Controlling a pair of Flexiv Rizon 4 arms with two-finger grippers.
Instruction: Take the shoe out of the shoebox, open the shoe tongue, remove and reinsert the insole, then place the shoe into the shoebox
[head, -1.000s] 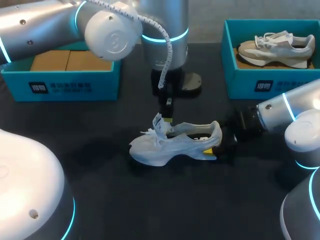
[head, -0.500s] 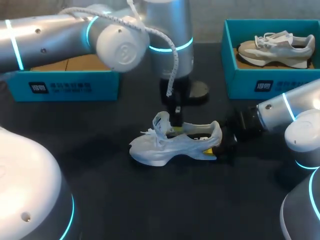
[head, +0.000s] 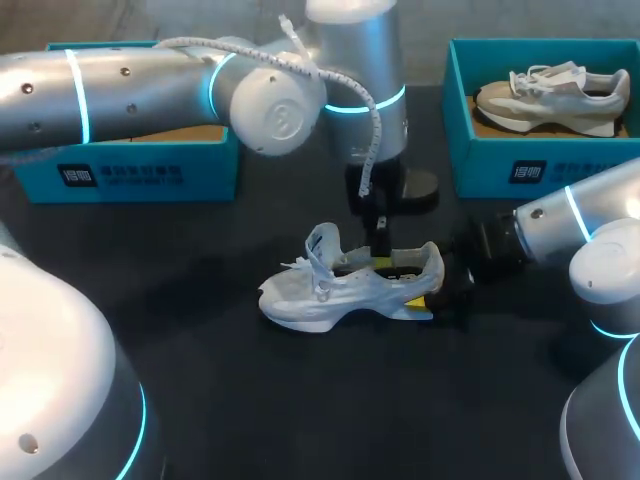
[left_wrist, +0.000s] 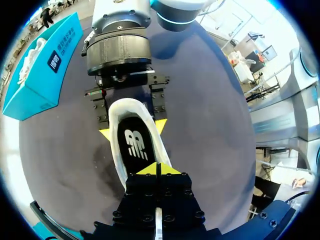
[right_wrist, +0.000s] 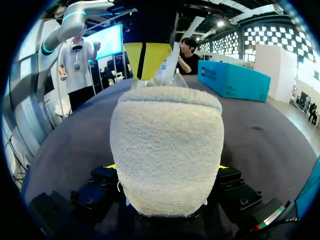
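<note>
White shoe (head: 345, 285) on dark worktop (head: 200, 400) at frame centre, heel clamped by right end effector (head: 431, 287); left end effector (head: 378, 260) pinched closed, tips down inside shoe opening above insole (left_wrist: 134, 145).

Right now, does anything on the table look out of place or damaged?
On the white shoe, the tongue stands flipped up toward the toe, baring the insole. The right pincer grips the heel. Nothing looks spilled or damaged.
</note>
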